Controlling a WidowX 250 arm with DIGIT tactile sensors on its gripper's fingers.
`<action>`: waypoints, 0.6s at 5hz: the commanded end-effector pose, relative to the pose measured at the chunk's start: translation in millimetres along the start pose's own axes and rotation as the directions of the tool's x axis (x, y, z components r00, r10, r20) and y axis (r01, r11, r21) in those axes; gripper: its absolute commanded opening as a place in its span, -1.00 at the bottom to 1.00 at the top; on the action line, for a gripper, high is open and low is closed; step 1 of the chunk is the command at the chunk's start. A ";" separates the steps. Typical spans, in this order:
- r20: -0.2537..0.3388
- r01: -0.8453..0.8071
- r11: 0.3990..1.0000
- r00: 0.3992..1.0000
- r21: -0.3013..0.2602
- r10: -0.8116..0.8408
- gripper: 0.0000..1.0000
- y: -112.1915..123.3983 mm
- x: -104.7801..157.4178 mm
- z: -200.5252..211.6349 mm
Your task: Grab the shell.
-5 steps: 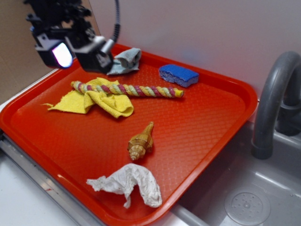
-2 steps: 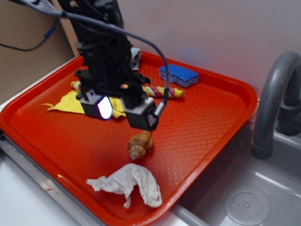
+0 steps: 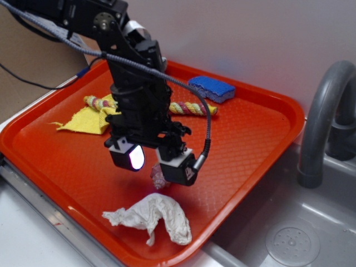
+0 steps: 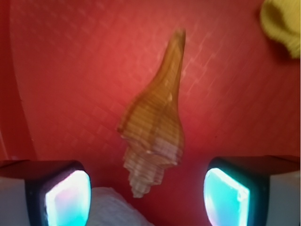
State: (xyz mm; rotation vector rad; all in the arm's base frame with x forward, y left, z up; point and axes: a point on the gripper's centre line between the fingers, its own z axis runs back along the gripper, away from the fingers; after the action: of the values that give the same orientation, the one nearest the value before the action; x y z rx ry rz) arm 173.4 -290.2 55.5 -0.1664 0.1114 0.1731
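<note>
The tan-brown spiral shell [image 4: 154, 127] lies on the red tray [image 4: 70, 84], its long tip pointing away from me in the wrist view. In the exterior view only a small part of the shell [image 3: 158, 177] shows beneath the arm. My gripper [image 3: 151, 161] hovers low over the shell, open, with lit fingertips [image 4: 68, 197] on either side of the spiral end. The gripper [image 4: 147, 195] in the wrist view holds nothing; the shell lies between the jaws and slightly ahead of them.
A white wrinkly rag [image 3: 153, 218] lies near the tray's front edge, just below the gripper. A striped rope [image 3: 192, 108] and yellow cloth [image 3: 89, 120] lie behind the arm, a blue sponge [image 3: 211, 88] at the back. A grey faucet [image 3: 322, 119] and sink stand to the right.
The arm has swung from the tray's back left corner forward and down over the shell, now covering most of it in the exterior view. The shell has not moved.
</note>
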 end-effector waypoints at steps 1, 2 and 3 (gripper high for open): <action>0.002 0.018 0.999 1.000 0.029 -0.018 1.00 -19.9 17.0 -13.3; -0.007 0.040 0.998 0.999 0.054 -0.039 -1.00 -23.7 14.1 -16.5; 0.005 0.071 0.995 0.997 0.077 -0.071 -1.00 -26.3 11.4 -12.2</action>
State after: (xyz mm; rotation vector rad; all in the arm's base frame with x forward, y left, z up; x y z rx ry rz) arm 186.1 -306.3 32.0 -0.0524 0.1274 0.1083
